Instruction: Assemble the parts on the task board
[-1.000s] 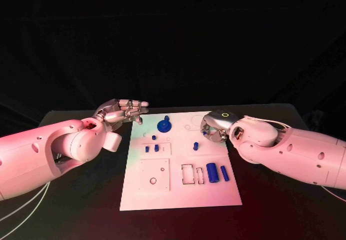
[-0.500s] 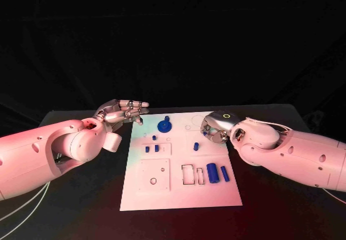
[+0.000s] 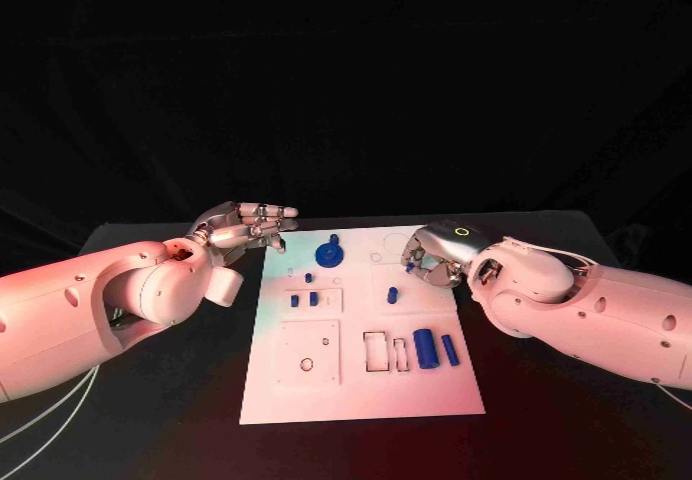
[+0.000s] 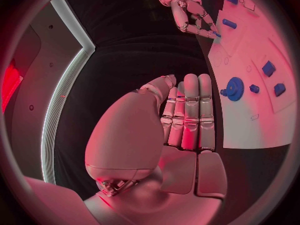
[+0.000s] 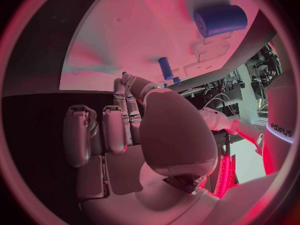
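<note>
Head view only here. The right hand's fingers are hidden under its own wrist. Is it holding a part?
Observer: From the left wrist view, the right hand has its fingertips raised above the edge of the board, with a bit of blue at them. I can't confirm a grip.
Operator: What's ahead of it?
Observer: In the right wrist view, a small blue peg sits just beyond the fingertips, apart from them.
Operator: Left hand?
Observer: The left hand has its fingers straight, side by side, with nothing in them. It is off the board, beside the blue gear.
</note>
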Robot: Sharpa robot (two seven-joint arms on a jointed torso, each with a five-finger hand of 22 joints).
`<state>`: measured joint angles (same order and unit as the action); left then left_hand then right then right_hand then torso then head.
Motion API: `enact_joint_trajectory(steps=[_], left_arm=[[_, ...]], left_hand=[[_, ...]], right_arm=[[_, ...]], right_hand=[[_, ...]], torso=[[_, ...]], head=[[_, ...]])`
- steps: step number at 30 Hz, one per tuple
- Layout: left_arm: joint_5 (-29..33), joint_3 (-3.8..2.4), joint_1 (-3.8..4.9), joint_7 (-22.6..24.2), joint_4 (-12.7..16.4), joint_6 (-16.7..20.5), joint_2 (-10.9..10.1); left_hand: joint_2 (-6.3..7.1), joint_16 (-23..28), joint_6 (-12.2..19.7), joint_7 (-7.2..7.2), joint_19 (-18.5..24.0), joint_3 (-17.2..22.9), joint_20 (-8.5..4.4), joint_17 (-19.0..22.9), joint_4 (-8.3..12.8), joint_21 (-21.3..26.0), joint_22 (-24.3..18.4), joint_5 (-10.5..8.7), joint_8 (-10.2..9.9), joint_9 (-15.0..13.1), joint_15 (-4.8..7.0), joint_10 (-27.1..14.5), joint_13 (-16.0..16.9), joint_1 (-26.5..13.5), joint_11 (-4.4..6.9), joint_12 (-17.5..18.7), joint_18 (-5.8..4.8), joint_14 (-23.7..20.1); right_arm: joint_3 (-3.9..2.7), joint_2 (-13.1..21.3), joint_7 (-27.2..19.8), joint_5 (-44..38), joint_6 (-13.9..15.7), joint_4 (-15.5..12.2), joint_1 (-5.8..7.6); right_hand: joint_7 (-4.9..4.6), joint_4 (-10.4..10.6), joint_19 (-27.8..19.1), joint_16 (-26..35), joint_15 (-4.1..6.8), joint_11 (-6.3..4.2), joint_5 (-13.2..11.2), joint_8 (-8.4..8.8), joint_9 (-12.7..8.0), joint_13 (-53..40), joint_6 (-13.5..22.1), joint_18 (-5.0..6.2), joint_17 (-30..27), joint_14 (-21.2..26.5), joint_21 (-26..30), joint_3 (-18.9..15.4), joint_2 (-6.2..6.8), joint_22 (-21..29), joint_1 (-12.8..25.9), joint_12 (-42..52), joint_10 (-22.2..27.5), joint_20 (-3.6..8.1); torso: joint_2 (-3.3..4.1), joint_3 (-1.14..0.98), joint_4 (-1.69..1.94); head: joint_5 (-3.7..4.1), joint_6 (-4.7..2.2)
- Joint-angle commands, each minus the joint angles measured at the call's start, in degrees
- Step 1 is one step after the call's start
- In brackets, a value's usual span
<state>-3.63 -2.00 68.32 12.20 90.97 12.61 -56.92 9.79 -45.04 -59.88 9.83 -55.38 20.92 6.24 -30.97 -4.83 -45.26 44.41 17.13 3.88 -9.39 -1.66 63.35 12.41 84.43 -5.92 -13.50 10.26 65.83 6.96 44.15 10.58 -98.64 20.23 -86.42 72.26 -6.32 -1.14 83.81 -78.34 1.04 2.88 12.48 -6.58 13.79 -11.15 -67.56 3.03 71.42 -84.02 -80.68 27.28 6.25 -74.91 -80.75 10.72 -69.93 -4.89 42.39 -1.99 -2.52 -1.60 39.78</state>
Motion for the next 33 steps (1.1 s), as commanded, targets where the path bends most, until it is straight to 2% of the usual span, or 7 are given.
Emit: enact_joint_trajectory(steps=[1, 10, 16, 19, 21, 25, 33], left_arm=[[-0.45, -0.03, 0.04, -0.13, 0.03, -1.30, 0.15], [-0.53, -0.03, 0.04, -0.25, -0.11, -1.41, 0.37], [-0.59, -0.03, 0.03, -0.27, -0.26, -1.50, 0.74], [-0.60, -0.03, 0.03, -0.27, -0.36, -1.53, 0.97], [-0.60, -0.03, 0.03, -0.25, -0.44, -1.52, 1.12], [-0.61, -0.02, 0.03, -0.19, -0.59, -1.46, 1.43], [-0.61, 0.00, 0.03, -0.06, -0.98, -1.30, 2.55]], left_hand=[[-0.59, 0.17, 0.55, 0.16, -0.01, -0.40, 0.56, 0.10, 0.02, 0.29, -0.09, -0.14, -0.19, 0.12, 0.02, -0.63, 0.06, -0.18, -0.07, -0.40, 0.24, -0.59], [-0.62, 0.28, 0.79, 0.26, 0.01, -0.51, 0.61, 0.22, 0.07, 0.43, -0.17, -0.13, -0.18, 0.19, -0.05, -0.91, 0.08, -0.15, -0.16, -0.48, 0.24, -0.67], [-0.63, 0.30, 0.84, 0.28, 0.01, -0.52, 0.63, 0.25, 0.09, 0.46, -0.18, -0.13, -0.18, 0.21, -0.06, -0.97, 0.08, -0.13, -0.18, -0.50, 0.24, -0.70], [-0.63, 0.30, 0.84, 0.28, 0.01, -0.52, 0.63, 0.25, 0.09, 0.46, -0.18, -0.13, -0.18, 0.21, -0.06, -0.97, 0.08, -0.13, -0.18, -0.50, 0.24, -0.70], [-0.63, 0.30, 0.84, 0.28, 0.01, -0.52, 0.63, 0.25, 0.09, 0.46, -0.18, -0.13, -0.18, 0.21, -0.06, -0.97, 0.08, -0.13, -0.18, -0.50, 0.24, -0.70], [-0.65, 0.35, 0.93, 0.32, 0.02, -0.57, 0.65, 0.31, 0.10, 0.52, -0.22, -0.13, -0.17, 0.24, -0.09, -1.08, 0.10, -0.14, -0.22, -0.55, 0.24, -0.74], [-0.67, 0.36, 0.94, 0.33, 0.02, -0.59, 0.66, 0.32, 0.10, 0.54, -0.23, -0.13, -0.15, 0.24, -0.10, -1.09, 0.11, -0.15, -0.23, -0.58, 0.24, -0.74]], right_arm=[[-0.12, 0.81, -0.97, 2.22, 1.63, -1.61, 0.11], [-0.56, 3.23, -1.29, 3.72, 2.95, -7.57, 0.37], [-0.70, 3.60, -1.39, 4.41, 3.17, -11.89, 0.66], [-0.73, 3.05, -1.54, 4.78, 3.04, -13.27, 0.69], [-0.73, 2.50, -1.67, 5.04, 2.89, -13.98, 0.65], [-0.70, 1.03, -1.94, 5.40, 2.37, -14.69, 0.36], [-0.25, -2.93, -2.53, 5.68, 1.33, -13.32, -1.37]], right_hand=[[-0.41, -0.02, 1.22, -0.26, 0.43, -0.01, -0.10, -0.29, 0.09, -0.02, -0.01, -0.86, 0.08, -2.57, -0.35, -0.13, -0.01, -10.29, 0.63, -0.38, -0.09, 0.21], [-0.41, 0.01, 1.31, -0.29, 0.42, -0.01, -0.10, -0.28, 0.12, -0.01, -0.01, -0.90, 0.10, -2.58, -0.51, -0.17, -0.01, -10.38, 0.79, -0.47, -0.10, 0.21], [-0.41, 0.05, 1.39, -0.33, 0.41, 0.00, -0.10, -0.28, 0.15, 0.00, 0.00, -0.93, 0.15, -2.59, -0.66, -0.20, -0.04, -10.47, 0.94, -0.55, -0.12, 0.21], [-0.41, 0.05, 1.39, -0.33, 0.41, 0.00, -0.10, -0.28, 0.15, 0.00, 0.00, -0.93, 0.15, -2.59, -0.66, -0.20, -0.04, -10.47, 0.94, -0.55, -0.12, 0.21], [-0.41, 0.06, 1.42, -0.30, 0.41, 0.00, -0.08, -0.27, 0.16, 0.00, 0.00, -0.95, 0.11, -2.59, -0.71, -0.21, -0.06, -10.50, 1.00, -0.59, -0.13, 0.21], [-0.42, 0.07, 1.39, -0.30, 0.41, 0.00, -0.05, -0.25, 0.17, 0.01, 0.03, -0.93, 0.09, -2.59, -0.67, -0.21, -0.09, -10.48, 1.04, -0.63, -0.13, 0.21], [-0.44, 0.09, 1.36, -0.26, 0.40, 0.02, 0.00, -0.21, 0.19, 0.03, 0.11, -0.92, 0.02, -2.57, -0.61, -0.22, -0.14, -10.46, 1.15, -0.75, -0.10, 0.20]], torso=[[0.03, -0.05, 0.04], [-0.06, 0.02, 0.00], [-0.02, 0.06, 0.07], [-0.08, 0.09, 0.10], [-0.08, 0.08, 0.20], [-0.22, 0.21, 0.26], [-0.47, 0.56, 0.44]], head=[[0.04, -0.06], [-0.03, -0.25], [-0.58, -0.22], [-1.14, 0.11], [-1.63, 0.20], [-2.54, 0.57], [-4.21, 1.70]])
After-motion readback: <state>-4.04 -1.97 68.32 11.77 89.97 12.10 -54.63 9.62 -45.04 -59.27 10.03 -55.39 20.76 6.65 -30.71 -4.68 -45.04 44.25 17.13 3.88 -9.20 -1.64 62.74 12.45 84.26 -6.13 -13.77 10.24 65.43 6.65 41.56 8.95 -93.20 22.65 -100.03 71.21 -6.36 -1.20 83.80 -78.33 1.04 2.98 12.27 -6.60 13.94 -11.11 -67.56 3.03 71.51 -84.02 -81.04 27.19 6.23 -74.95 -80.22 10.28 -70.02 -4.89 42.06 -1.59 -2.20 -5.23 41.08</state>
